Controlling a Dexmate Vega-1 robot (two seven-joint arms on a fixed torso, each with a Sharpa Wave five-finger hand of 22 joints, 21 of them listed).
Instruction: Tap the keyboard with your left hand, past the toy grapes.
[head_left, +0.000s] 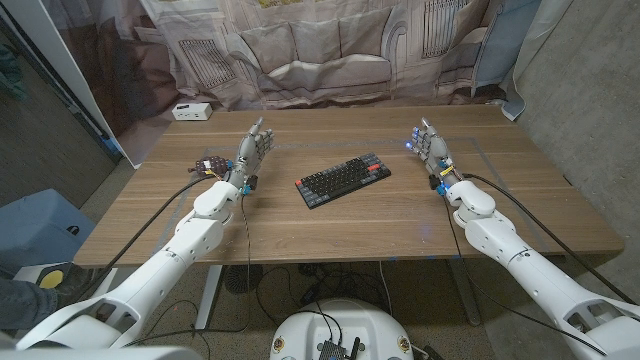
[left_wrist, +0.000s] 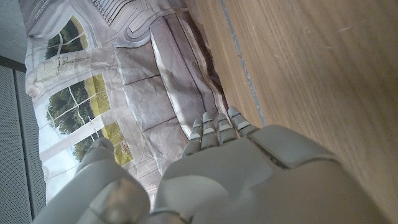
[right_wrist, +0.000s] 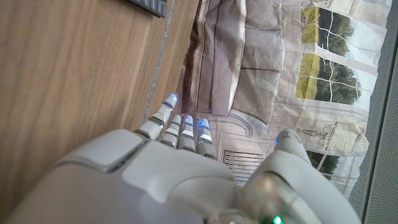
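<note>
My left hand (head_left: 252, 150) stands empty, fingers straight and together, left of the black rectangular keyboard (head_left: 341, 179) on the wooden bench (head_left: 330, 232). Dark toy grapes (head_left: 209, 167) lie beside my wrist. My right hand (head_left: 430, 146) stands likewise, right of the keyboard.

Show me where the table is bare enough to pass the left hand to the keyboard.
Bare wood lies between the left hand and the keyboard, and along the near edge of the table. It is crowded only at the grapes, tight beside the left wrist.
</note>
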